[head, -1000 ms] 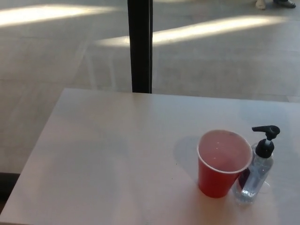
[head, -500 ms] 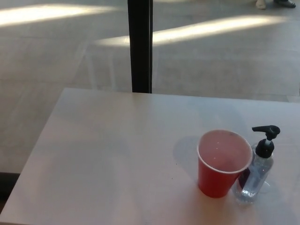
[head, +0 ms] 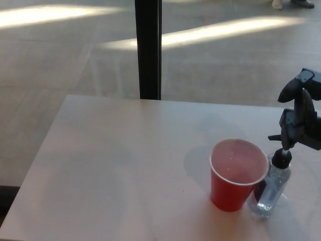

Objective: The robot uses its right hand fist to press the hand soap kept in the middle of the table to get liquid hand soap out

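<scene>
Hovering just above the pump head of the soap bottle (head: pixel 271 191), the right hand (head: pixel 302 118) holds nothing; whether its fingers are curled into a fist is unclear. The bottle stands on the worktop (head: pixel 125 160), touching the red cup (head: pixel 236 175) on its right. Pressing should go straight down, squarely on the pump, or the bottle may tip.

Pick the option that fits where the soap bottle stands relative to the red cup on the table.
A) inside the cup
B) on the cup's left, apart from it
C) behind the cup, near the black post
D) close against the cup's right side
D: the clear soap bottle with its black pump stands close against the right side of the red cup, with the right hand above the pump.
</scene>
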